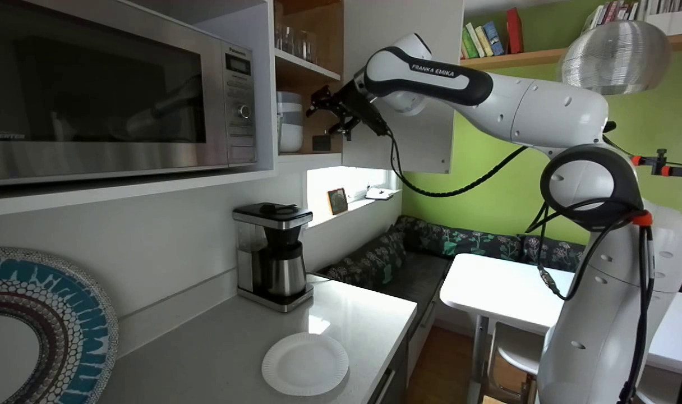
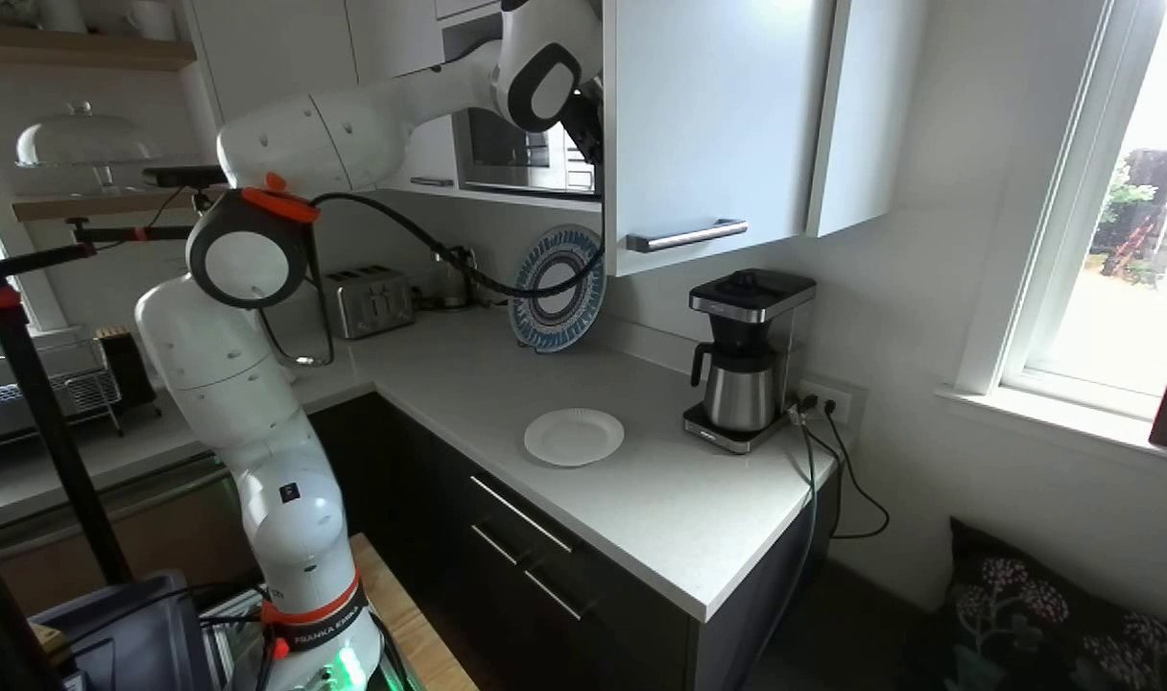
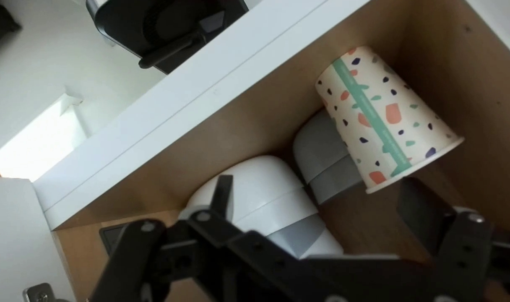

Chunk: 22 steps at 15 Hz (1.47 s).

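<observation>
The paper cup [image 3: 383, 121] is standing in the open cabinet [image 3: 196, 94]. Its long axis is running slantwise across the wrist view: the narrow base is pointing to the upper left, toward the cabinet floor, and the wide rim is facing the lower right. The arm [image 1: 543, 118] is leaning back along its lower length and is holding its upper length out at a slight slope, with the claw [image 3: 316, 191] pointing toward the cabinet's opening. In an exterior view, the cabinet door [image 2: 718, 134] is hiding part of the claw. The claw's fingers [image 3: 422, 205] are standing wide apart, clasping nothing. The cup is sitting beyond them, over on the right side of the wrist view, its rim showing just beside the nearer fingertip; I cannot tell whether the two are touching. Grey bowls [image 3: 322, 142] are sitting beside the cup, partly behind it, and stacked white bowls [image 3: 267, 184] are showing beyond the gap between the fingers. Lower down, a coffee maker [image 1: 285, 269] and a white plate [image 1: 304, 363] are resting on the counter [image 1: 201, 336].
</observation>
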{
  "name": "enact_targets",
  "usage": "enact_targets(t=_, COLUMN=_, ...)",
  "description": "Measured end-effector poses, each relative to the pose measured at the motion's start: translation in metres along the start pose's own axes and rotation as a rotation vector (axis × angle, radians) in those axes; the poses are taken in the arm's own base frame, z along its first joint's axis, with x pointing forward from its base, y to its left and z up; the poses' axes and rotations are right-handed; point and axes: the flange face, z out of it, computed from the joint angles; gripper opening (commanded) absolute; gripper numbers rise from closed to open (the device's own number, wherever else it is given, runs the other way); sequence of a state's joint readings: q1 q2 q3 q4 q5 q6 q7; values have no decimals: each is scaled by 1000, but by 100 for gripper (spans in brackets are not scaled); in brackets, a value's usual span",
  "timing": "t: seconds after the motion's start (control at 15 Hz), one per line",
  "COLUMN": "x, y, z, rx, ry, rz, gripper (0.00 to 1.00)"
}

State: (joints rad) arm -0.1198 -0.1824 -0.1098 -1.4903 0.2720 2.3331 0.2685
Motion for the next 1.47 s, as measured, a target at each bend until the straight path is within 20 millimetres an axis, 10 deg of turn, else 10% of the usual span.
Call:
enact_targets(t=0.73, x=8, y=10, z=-35, rx=239, ry=-380, rz=195, gripper=100)
enact_targets(t=1.47, x=40, y=3, z=25, rx=288, ry=-358, rz=109, gripper=100)
